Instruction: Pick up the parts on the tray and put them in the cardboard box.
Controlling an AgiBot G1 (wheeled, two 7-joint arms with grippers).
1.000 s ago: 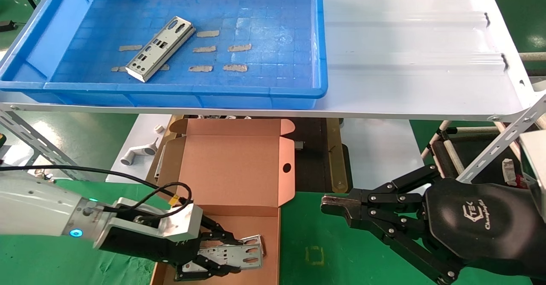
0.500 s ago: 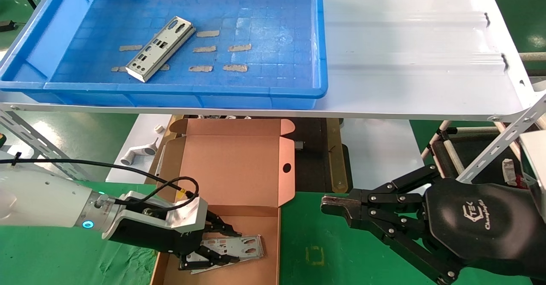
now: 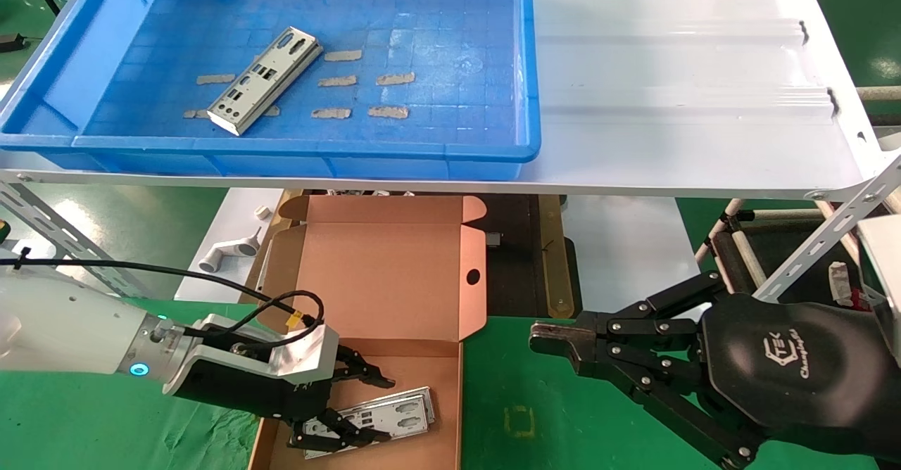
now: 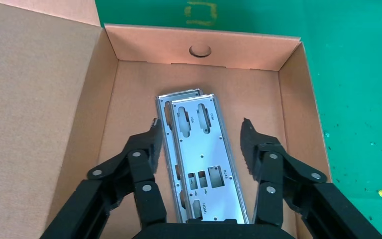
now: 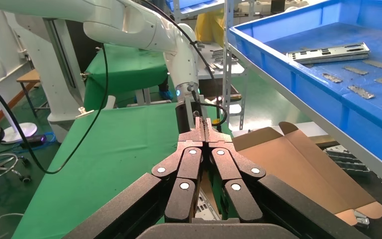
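Observation:
My left gripper (image 3: 380,410) is open low inside the cardboard box (image 3: 380,280), its jaws spread either side of two silver parts (image 3: 407,409) and touching neither. In the left wrist view the gripper (image 4: 200,124) straddles the top part (image 4: 199,149), which lies flat on another part (image 4: 163,107) on the box floor (image 4: 129,89). One more part (image 3: 264,79) lies slanted in the blue tray (image 3: 422,150); it also shows in the right wrist view (image 5: 328,52). My right gripper (image 3: 538,336) is shut and empty, parked over the green mat right of the box, as the right wrist view (image 5: 205,122) shows.
The tray stands on a white ribbed shelf (image 3: 669,104) above and behind the box. Several tan tape strips (image 3: 394,78) stick to the tray floor. A white pipe fitting (image 3: 229,247) lies left of the box lid. Green mat (image 3: 549,414) lies between the grippers.
My left gripper opened and let go of the part, which now lies flat on the other in the box. The gripper drew back slightly. The right arm has not moved.

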